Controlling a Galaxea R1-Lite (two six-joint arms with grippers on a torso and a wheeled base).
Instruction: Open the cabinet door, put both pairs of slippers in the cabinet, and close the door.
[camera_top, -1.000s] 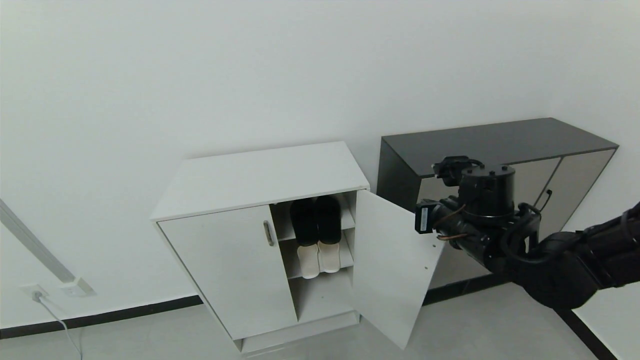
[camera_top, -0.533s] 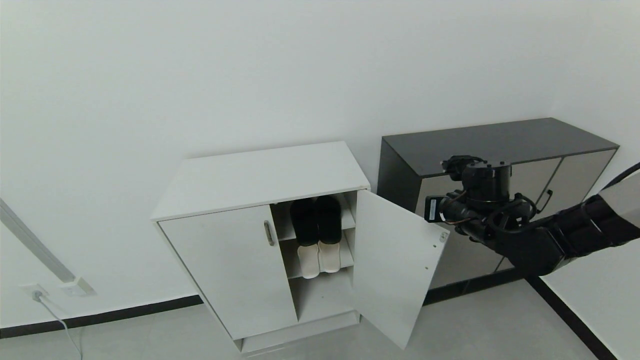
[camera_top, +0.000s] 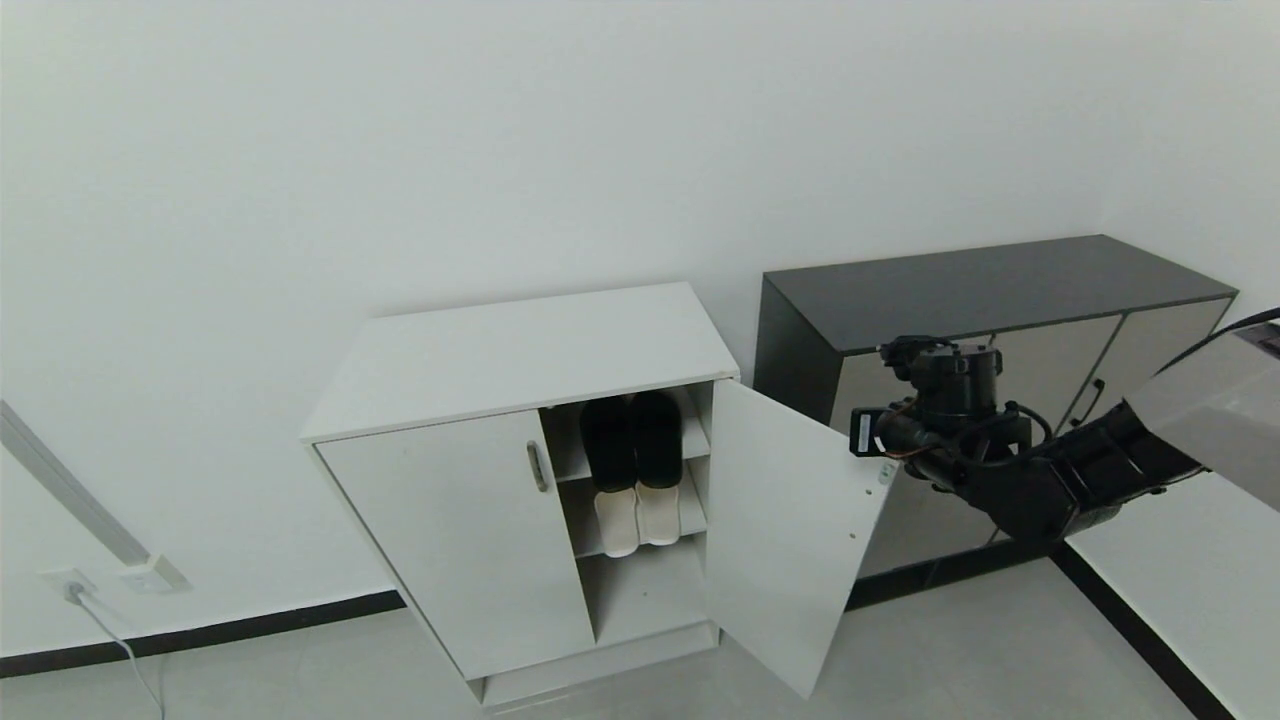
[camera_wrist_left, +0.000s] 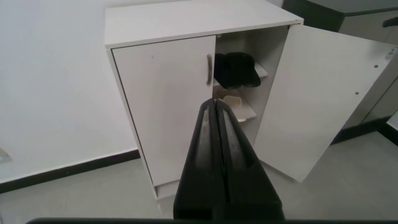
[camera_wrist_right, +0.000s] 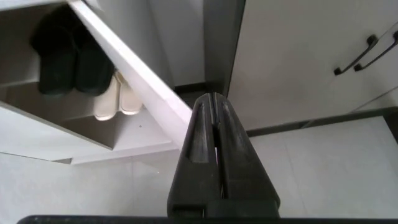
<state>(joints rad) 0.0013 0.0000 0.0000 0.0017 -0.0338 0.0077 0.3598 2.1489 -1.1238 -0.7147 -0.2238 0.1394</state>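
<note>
**Cabinet door open, both pairs shelved**

Head view: white cabinet (camera_top: 520, 350) is noted with its right door (camera_top: 790, 520) swung open. Black slippers (camera_top: 632, 438) are shelved at 12 o'clock of white slippers (camera_top: 637, 515). Right arm (camera_top: 1040, 475) is held at the door's 2 o'clock corner.

Left wrist view: left gripper (camera_wrist_left: 215, 106) is seen pressed closed, empty, facing the cabinet.

Right wrist view: right gripper (camera_wrist_right: 215, 102) is seen closed, empty, near the door's edge.

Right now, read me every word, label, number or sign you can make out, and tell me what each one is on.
No text here can be read.
Too small to read: print on the white sticker at the right arm's wrist.
No visible print: the white cabinet, black slippers, white slippers, dark sideboard and wall socket.
</note>
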